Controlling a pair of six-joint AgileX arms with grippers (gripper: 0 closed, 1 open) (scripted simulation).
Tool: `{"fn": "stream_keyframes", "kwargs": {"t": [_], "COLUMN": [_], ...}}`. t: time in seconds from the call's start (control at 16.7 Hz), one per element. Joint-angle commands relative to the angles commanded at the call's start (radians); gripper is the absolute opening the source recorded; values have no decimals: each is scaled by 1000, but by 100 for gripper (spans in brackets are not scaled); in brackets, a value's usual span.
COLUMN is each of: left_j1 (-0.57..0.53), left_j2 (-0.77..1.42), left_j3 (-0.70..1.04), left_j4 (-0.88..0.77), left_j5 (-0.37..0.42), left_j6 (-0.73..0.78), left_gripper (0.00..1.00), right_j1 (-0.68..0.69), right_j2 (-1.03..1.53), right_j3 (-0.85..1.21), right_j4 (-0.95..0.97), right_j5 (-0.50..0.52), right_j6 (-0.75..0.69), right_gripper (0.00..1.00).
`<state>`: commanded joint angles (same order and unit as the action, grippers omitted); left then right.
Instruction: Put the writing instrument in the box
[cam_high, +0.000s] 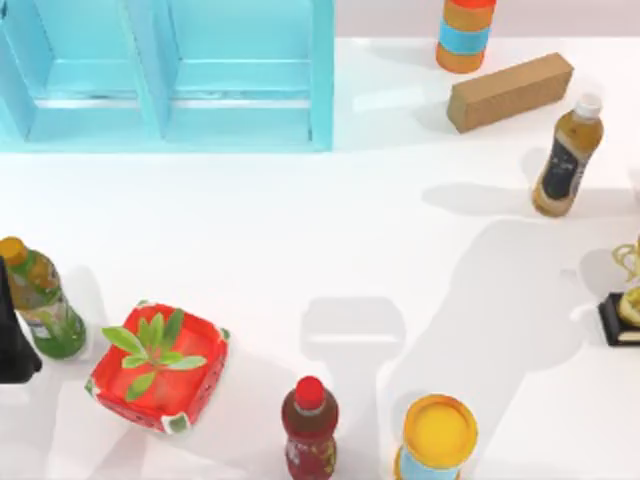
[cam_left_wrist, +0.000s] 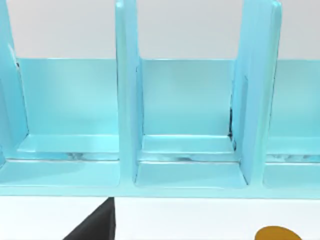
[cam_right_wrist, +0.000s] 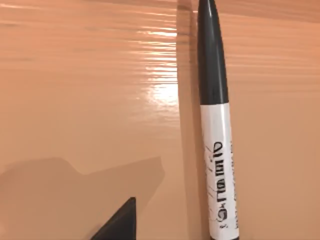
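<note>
The top view is showing a white tabletop (cam_high: 400, 230) carrying a light-blue divided rack (cam_high: 170, 75) at the far left, a brown cardboard block (cam_high: 510, 91) and an orange-and-blue can (cam_high: 464, 34) at the far right, and a tea bottle (cam_high: 567, 155) just beside the block. Along the near edge are standing a green bottle (cam_high: 42, 298), a red tray with a green plant (cam_high: 158, 365), a red-capped bottle (cam_high: 310, 428) and a yellow-topped can (cam_high: 437, 436). A dark part of my left arm (cam_high: 14, 335) is sitting at the left edge, touching the green bottle's outline.

The left wrist view is looking into the rack's (cam_left_wrist: 180, 125) open compartments, with one dark finger (cam_left_wrist: 97, 225) of the left gripper poking in just short of the rack's front lip; how far its fingers are spread, I cannot tell.

The right wrist view is showing the marker pen (cam_right_wrist: 216, 125) lying flat on a glossy tan surface (cam_right_wrist: 85, 90), black cap end pointing away, white labelled band nearer. One dark finger (cam_right_wrist: 117, 225) of the right gripper is sitting just beside the pen, apart from it and holding nothing visible; its opening I cannot tell
</note>
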<state>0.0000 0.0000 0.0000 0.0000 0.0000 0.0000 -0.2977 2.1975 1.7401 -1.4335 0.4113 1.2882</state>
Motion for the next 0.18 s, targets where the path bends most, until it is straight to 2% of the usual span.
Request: {"fn": "stream_keyframes", "kwargs": {"t": [0.18], "left_j1": [0], "left_j2": [0], "left_j3": [0], "left_j4": [0], "left_j5": [0], "left_j6": [0], "left_gripper": [100], "right_j1": [0], "right_j2": [0], "right_j3": [0], "right_j4": [0], "right_j5": [0], "right_j6": [0], "right_gripper": [100]}}
